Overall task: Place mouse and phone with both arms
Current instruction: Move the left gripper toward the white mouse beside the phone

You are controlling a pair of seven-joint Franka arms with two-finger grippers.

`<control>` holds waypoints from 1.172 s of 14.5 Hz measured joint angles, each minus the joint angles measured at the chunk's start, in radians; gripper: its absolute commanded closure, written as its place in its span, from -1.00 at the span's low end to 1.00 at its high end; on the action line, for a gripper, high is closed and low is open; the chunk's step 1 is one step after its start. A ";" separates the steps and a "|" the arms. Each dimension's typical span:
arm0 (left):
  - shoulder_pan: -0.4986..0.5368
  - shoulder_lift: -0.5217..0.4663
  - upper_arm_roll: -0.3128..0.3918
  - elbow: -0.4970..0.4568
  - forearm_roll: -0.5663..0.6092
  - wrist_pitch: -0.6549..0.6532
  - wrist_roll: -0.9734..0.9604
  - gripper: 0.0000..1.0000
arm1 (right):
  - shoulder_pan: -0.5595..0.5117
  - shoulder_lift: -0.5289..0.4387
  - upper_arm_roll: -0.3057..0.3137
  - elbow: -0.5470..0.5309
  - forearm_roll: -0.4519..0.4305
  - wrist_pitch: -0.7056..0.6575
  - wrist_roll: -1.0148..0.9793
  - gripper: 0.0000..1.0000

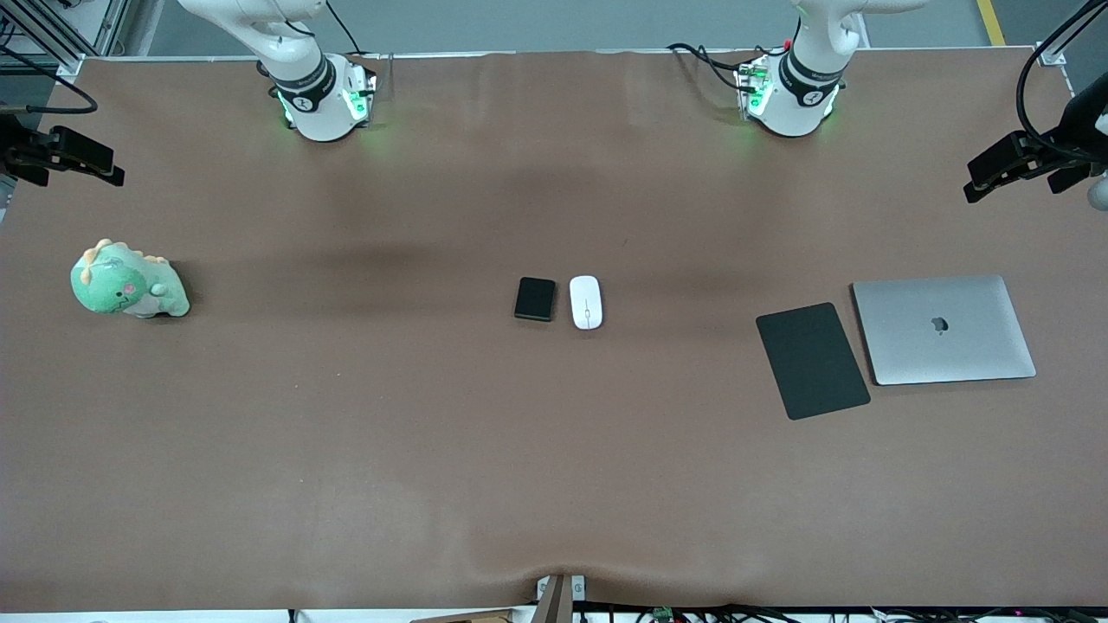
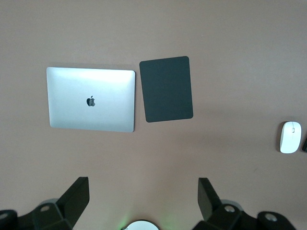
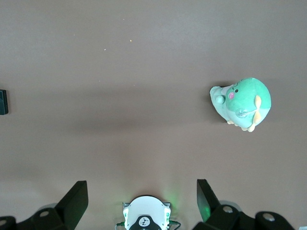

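The white mouse [image 1: 586, 302] lies at the table's middle, and the black phone [image 1: 535, 298] lies right beside it, toward the right arm's end. Both lie flat and apart from the grippers. The mouse also shows in the left wrist view [image 2: 290, 137]. An edge of the phone shows in the right wrist view [image 3: 3, 102]. My left gripper [image 2: 143, 196] is open and empty, high over the table by its own base. My right gripper [image 3: 142, 199] is open and empty, high over its own end of the table. Both grippers show in the front view.
A flat black mouse pad [image 1: 812, 360] and a closed silver laptop [image 1: 943, 329] lie side by side toward the left arm's end. A green plush dinosaur [image 1: 127, 281] sits toward the right arm's end. My black grippers [image 1: 1021, 164] stick in at both table ends.
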State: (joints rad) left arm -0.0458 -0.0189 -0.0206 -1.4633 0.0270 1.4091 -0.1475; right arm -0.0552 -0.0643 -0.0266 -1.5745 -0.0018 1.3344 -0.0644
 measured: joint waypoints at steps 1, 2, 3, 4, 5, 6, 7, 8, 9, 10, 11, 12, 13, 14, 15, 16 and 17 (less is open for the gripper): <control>0.000 0.000 0.000 0.000 0.000 0.000 0.000 -1.00 | 0.000 0.000 0.000 0.004 0.000 0.000 0.000 -1.00; 0.000 0.001 0.000 0.000 0.000 0.000 0.000 -1.00 | 0.000 0.000 0.000 0.010 0.000 0.000 0.000 -1.00; 0.000 0.001 0.000 0.000 0.000 0.000 0.000 -1.00 | 0.000 0.000 0.000 0.015 0.000 0.000 0.000 -1.00; -0.001 0.002 0.000 0.000 0.000 0.000 0.000 -1.00 | 0.000 0.000 0.000 0.018 0.000 0.000 0.000 -1.00; -0.003 0.006 -0.001 -0.002 0.000 0.000 0.000 -1.00 | 0.000 0.000 0.000 0.019 0.000 0.000 0.000 -1.00; -0.006 0.018 -0.004 -0.005 0.000 0.000 0.001 -1.00 | 0.000 0.001 0.000 0.019 0.000 0.000 0.000 -1.00; -0.011 0.037 -0.010 -0.007 -0.010 0.001 0.002 -1.00 | 0.000 0.001 0.001 0.019 0.000 0.000 0.000 -1.00; -0.019 0.063 -0.020 -0.009 -0.031 0.005 0.001 -1.00 | 0.000 0.001 0.001 0.019 0.000 0.000 0.000 -1.00; -0.034 0.094 -0.033 -0.011 -0.048 0.017 0.000 -1.00 | 0.000 0.002 0.001 0.019 0.000 0.000 0.000 -1.00; -0.056 0.127 -0.050 -0.013 -0.055 0.041 -0.004 -1.00 | 0.000 0.002 0.000 0.019 0.000 0.000 0.000 -1.00; -0.087 0.160 -0.067 -0.017 -0.056 0.071 -0.026 -1.00 | 0.000 0.003 0.000 0.019 0.000 -0.001 0.000 -1.00; -0.128 0.190 -0.078 -0.024 -0.056 0.107 -0.072 -1.00 | 0.000 0.004 0.000 0.019 0.000 -0.001 0.000 -1.00; -0.178 0.216 -0.083 -0.036 -0.056 0.145 -0.126 -1.00 | 0.000 0.007 0.000 0.019 0.000 -0.002 0.000 -1.00; -0.234 0.242 -0.085 -0.050 -0.056 0.189 -0.187 -1.00 | 0.000 0.009 -0.001 0.019 0.000 -0.002 0.000 -1.00; -0.286 0.267 -0.086 -0.064 -0.055 0.234 -0.247 -1.00 | 0.000 0.011 -0.001 0.019 0.000 -0.003 0.000 -1.00; -0.333 0.294 -0.087 -0.078 -0.053 0.283 -0.304 -1.00 | 0.000 0.012 -0.002 0.019 0.000 -0.004 0.000 -1.00; -0.375 0.323 -0.087 -0.089 -0.051 0.333 -0.358 -1.00 | -0.001 0.012 -0.002 0.019 0.000 -0.004 0.000 -1.00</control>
State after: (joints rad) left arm -0.4204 0.3046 -0.1081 -1.5527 -0.0236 1.7419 -0.5057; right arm -0.0559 -0.0518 -0.0289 -1.5553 -0.0018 1.3303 -0.0644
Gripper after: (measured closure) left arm 0.000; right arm 0.000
